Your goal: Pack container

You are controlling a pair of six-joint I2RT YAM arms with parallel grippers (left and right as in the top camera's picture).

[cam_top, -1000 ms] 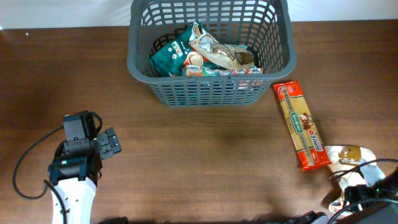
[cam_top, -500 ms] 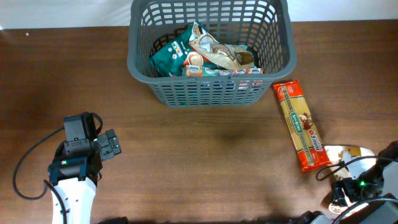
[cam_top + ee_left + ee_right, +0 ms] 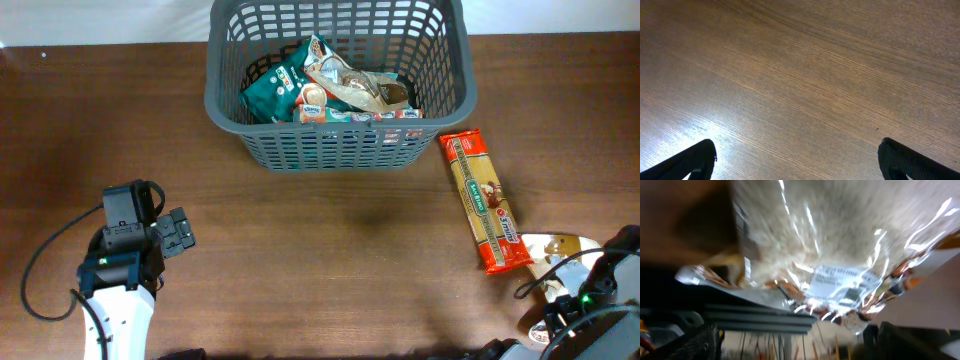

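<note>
The dark grey lattice basket [image 3: 340, 150] stands at the back centre. It holds a teal packet [image 3: 275, 90], a clear crinkly packet [image 3: 355, 88] and others. A long red pasta packet [image 3: 485, 200] lies on the table to its right. A shiny clear packet [image 3: 558, 247] lies at the front right edge. It fills the blurred right wrist view [image 3: 830, 245], just ahead of my open right gripper [image 3: 800, 342]. The right arm [image 3: 600, 305] is at the front right corner. My left gripper [image 3: 178, 231] is open and empty over bare wood, as the left wrist view [image 3: 800, 162] shows.
The brown wooden table [image 3: 330, 260] runs between the two arms. Its front right edge lies right by the shiny packet. Cables [image 3: 40, 270] loop beside the left arm.
The right arm has turned and dipped a little at the front right corner. The shiny packet has barely moved. The left arm is still.
</note>
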